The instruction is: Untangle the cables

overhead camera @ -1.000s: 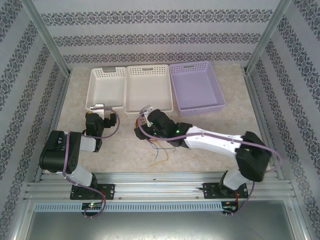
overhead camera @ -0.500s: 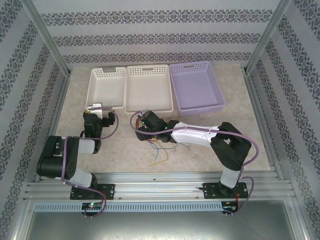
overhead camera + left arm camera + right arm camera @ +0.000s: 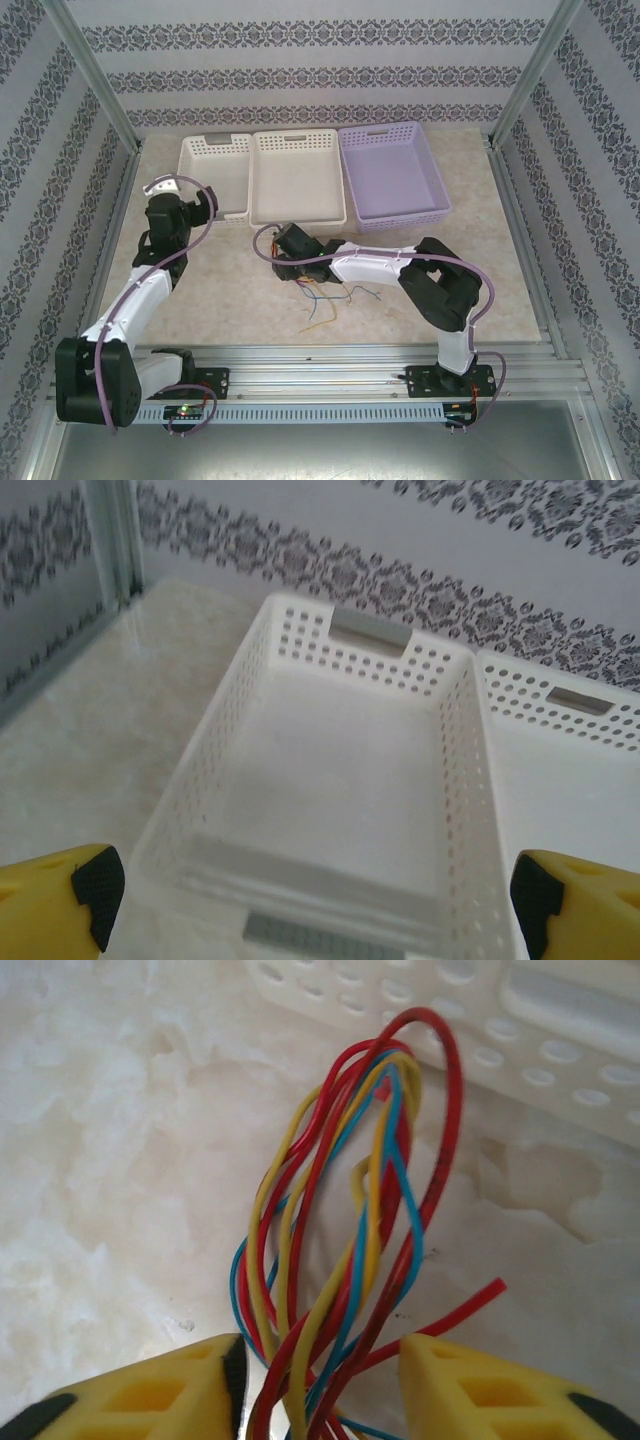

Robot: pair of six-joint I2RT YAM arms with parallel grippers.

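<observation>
One pale marbled table (image 3: 230, 290) carries all items noted. Three baskets stand in a row at its far side, touching: left white basket (image 3: 213, 175), middle white basket (image 3: 298, 178), lilac basket (image 3: 392, 175).

Left arm (image 3: 140, 290) reaches to the near end of the left white basket. Right arm (image 3: 380, 265) lies low across the table, just before the middle white basket.

Left gripper (image 3: 310, 895): fingers spread wide, nothing between them, above the near rim of the left white basket.

Right gripper (image 3: 320, 1390): fingers at a narrow gap with the cables (image 3: 340, 1210) passing between them. Whether they pinch cannot be told.

The cables are red, yellow and blue, looped together above the table beside the white basket wall. In the top view their loose ends trail toward the near edge.
</observation>
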